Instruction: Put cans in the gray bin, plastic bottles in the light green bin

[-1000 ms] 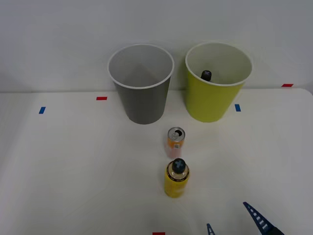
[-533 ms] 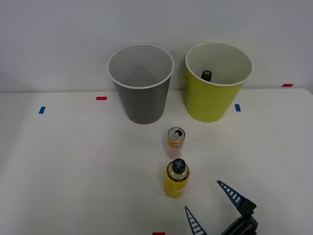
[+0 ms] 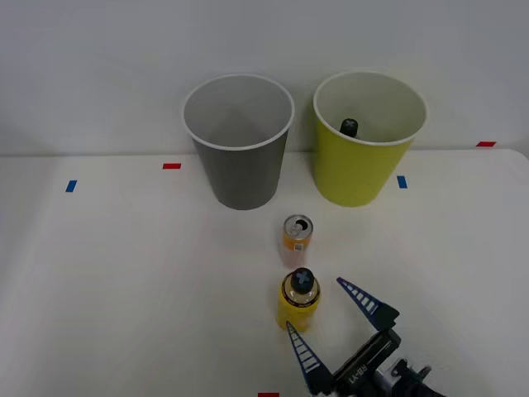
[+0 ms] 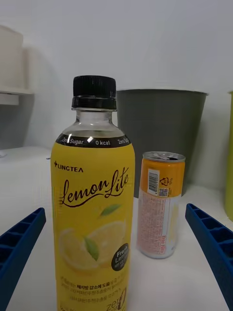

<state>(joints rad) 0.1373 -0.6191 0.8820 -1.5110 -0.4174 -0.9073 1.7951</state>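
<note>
The right gripper (image 3: 326,321), fingers spread wide, sits low and centre-right in the front view, lining up on the plastic bottle (image 3: 298,299). The can (image 3: 297,235) stands just above. One black cap (probably another bottle) shows inside the light green bin (image 3: 366,169). Next: straddle the bottle and squeeze.

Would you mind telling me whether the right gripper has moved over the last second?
Yes. The right gripper has advanced from the table's near edge toward the yellow black-capped plastic bottle, its open blue fingers now flanking it.
</note>
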